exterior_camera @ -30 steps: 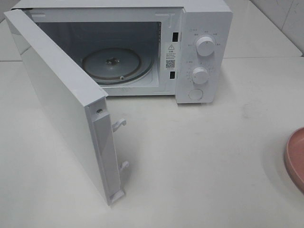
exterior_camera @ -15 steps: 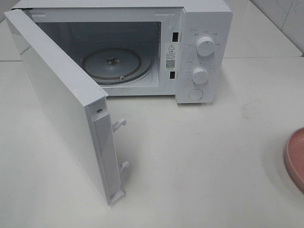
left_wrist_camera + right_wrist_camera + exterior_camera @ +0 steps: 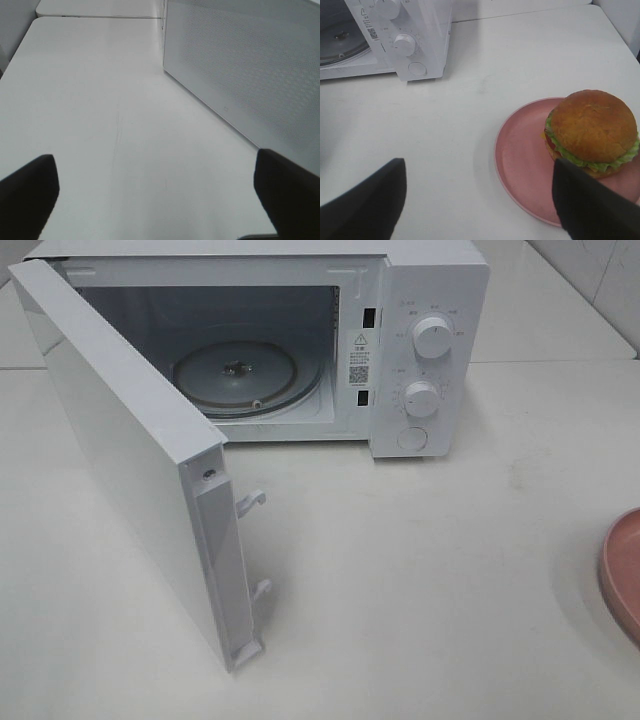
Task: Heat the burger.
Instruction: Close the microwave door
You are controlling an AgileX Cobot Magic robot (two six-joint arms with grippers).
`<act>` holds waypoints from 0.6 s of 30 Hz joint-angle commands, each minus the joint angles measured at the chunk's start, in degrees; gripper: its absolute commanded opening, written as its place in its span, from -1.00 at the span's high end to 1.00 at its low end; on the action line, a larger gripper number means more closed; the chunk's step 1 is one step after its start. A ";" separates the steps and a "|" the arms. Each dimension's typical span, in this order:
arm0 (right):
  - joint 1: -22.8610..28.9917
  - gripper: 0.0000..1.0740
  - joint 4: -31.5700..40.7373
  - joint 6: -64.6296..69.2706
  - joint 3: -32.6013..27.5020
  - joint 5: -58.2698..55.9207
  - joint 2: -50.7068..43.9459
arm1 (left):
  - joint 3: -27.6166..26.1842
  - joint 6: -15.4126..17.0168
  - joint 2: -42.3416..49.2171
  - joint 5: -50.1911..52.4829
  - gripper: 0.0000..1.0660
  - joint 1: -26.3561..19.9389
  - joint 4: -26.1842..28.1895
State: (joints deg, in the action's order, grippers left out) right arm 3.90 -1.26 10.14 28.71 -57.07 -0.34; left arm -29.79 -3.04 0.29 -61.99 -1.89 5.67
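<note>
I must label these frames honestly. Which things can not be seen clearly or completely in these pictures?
- Burger: absent from the exterior high view, past its right edge; only the plate rim shows there.
- Plate: cut by the frame edge in the right wrist view too.
- Microwave dial labels: too small to read.
- Left hand and right hand: only dark fingertips show, open and empty; neither arm is in the exterior high view.
</note>
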 commanded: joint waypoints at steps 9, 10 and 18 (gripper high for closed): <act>-0.34 -0.42 -0.06 -0.46 -0.06 -0.06 -1.43 | 0.17 1.20 0.29 0.74 -0.84 0.00 -0.40; -0.34 -0.42 -0.06 -0.46 -0.06 -0.06 -1.43 | 0.17 1.20 0.29 0.74 -0.84 0.00 -0.40; -0.34 -0.42 -0.06 -0.46 -0.06 -0.06 -1.43 | -1.43 1.20 0.17 5.04 -0.71 0.00 -0.69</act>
State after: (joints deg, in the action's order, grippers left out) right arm 3.90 -1.26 10.14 28.71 -57.07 -0.34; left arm -30.31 -2.35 0.29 -60.22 -1.89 5.16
